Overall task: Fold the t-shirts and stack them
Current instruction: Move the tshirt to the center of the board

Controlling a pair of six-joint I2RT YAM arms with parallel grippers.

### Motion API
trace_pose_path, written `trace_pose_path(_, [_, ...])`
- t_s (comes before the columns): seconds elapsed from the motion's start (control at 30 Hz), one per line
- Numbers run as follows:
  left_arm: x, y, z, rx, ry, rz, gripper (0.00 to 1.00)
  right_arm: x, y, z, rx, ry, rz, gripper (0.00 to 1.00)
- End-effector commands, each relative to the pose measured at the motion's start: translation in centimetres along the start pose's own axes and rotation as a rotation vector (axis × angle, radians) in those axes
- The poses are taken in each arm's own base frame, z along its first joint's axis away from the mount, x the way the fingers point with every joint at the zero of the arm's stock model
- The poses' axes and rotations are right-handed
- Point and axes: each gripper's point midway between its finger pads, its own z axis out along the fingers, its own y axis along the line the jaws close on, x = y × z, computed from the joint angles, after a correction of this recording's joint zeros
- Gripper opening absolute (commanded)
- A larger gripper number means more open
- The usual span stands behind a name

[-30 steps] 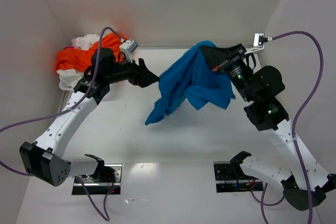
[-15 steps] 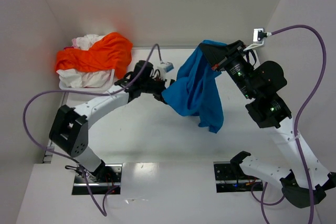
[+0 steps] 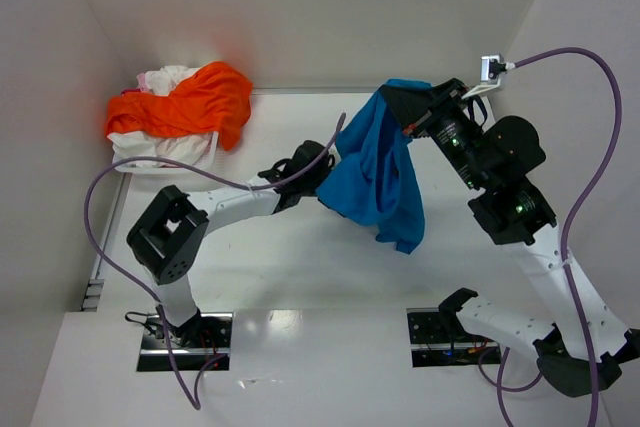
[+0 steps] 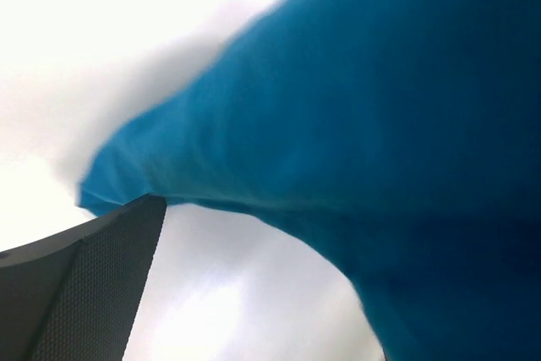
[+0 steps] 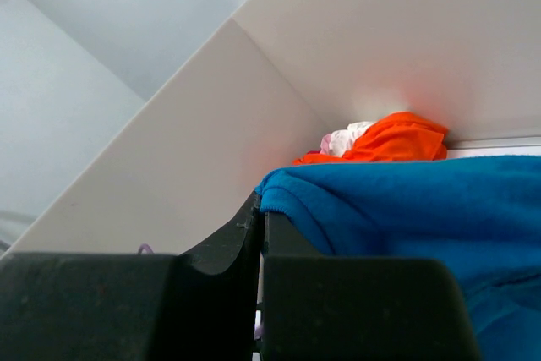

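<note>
A bright blue t-shirt (image 3: 378, 172) hangs in mid-air, bunched lengthwise, from my right gripper (image 3: 402, 103). That gripper is shut, its jaws pressed together on the shirt's top edge (image 5: 292, 188), and the cloth drapes over its right finger. My left gripper (image 3: 322, 180) is open at the shirt's lower left edge. In the left wrist view only one dark finger (image 4: 84, 289) shows, under the blue cloth (image 4: 363, 124), with nothing pinched. An orange t-shirt (image 3: 188, 99) lies on white and pinkish ones (image 3: 165, 149) at the back left.
The white table (image 3: 300, 267) is boxed in by white walls at the back and on both sides. Purple cables (image 3: 100, 197) loop off both arms. The two arm bases (image 3: 185, 332) are bolted at the near edge.
My left arm has swung right from the orange pile to the blue shirt's lower edge, and its jaws have stayed open. The shirt has drawn into a narrower hanging bunch.
</note>
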Motion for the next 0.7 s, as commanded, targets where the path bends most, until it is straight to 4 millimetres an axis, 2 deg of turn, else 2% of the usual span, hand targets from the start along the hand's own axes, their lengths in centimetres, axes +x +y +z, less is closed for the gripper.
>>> trace_pose_path(0.0, [-4.2, 2.8, 0.9, -0.162, -0.156, 0.104, 1.0, -3.7, 3.4, -1.4, -0.094, -0.094, -0.011, 0.0])
trace_pose_path(0.23, [-3.4, 7.5, 1.6, -0.363, -0.167, 0.174, 1.0, -3.9, 3.8, -2.4, -0.106, -0.093, -0.011, 0.0])
trace_pose_path(0.4, [-3.5, 8.8, 2.9, -0.397, -0.17, 0.195, 1.0, -3.6, 4.1, -2.5, -0.127, -0.074, -0.004, 0.0])
trace_pose_path(0.47, [-3.3, 8.3, 3.9, -0.348, -0.154, 0.206, 0.92, -3.6, 4.1, -2.5, -0.127, -0.074, -0.004, 0.0])
trace_pose_path(0.53, [-3.2, 8.1, 3.9, -0.337, -0.152, 0.207, 0.65, -3.9, 4.3, -2.8, -0.126, -0.087, -0.003, 0.0])
trace_pose_path(0.57, [-2.5, 8.3, 4.0, -0.339, -0.139, 0.19, 0.54, -4.0, 3.8, -2.7, -0.106, -0.093, -0.011, 0.0])
trace_pose_path(0.6, [-3.0, 8.2, 3.6, -0.347, -0.165, 0.185, 0.45, -4.1, 3.7, -2.7, -0.099, -0.099, -0.011, 0.0])
trace_pose_path(0.63, [-3.6, 7.7, 3.0, -0.341, -0.189, 0.176, 0.23, -4.3, 3.5, -3.0, -0.086, -0.109, -0.02, 0.0])
trace_pose_path(0.67, [-3.2, 7.8, 2.5, -0.355, -0.194, 0.164, 0.07, -4.6, 3.5, -3.0, -0.077, -0.113, -0.02, 0.0])
